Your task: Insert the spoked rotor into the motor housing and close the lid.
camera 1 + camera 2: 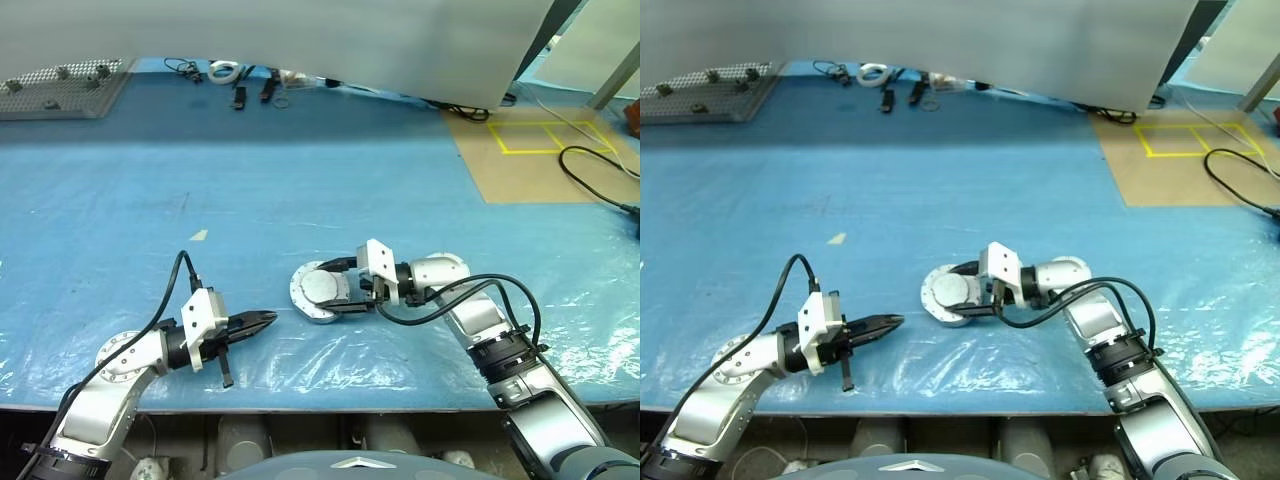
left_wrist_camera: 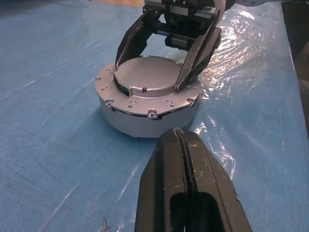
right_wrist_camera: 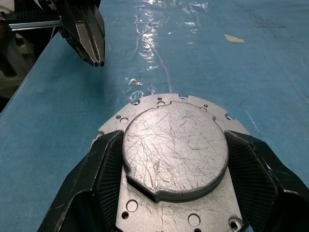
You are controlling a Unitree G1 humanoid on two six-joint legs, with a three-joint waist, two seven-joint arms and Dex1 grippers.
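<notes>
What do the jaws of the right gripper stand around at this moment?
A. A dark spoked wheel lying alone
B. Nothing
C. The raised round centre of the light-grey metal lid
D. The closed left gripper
C: the right gripper's jaws stand on either side of the raised centre of the light-grey round metal lid, which sits on the silver-grey round motor housing.

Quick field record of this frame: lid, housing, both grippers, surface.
lid: seated on top of the motor housing, plain scratched face up
right gripper: fingers against both sides of the lid's raised centre
left gripper: shut, empty, tips pointing at the housing, apart from it
surface: blue plastic sheet, crinkled beside the housing
</notes>
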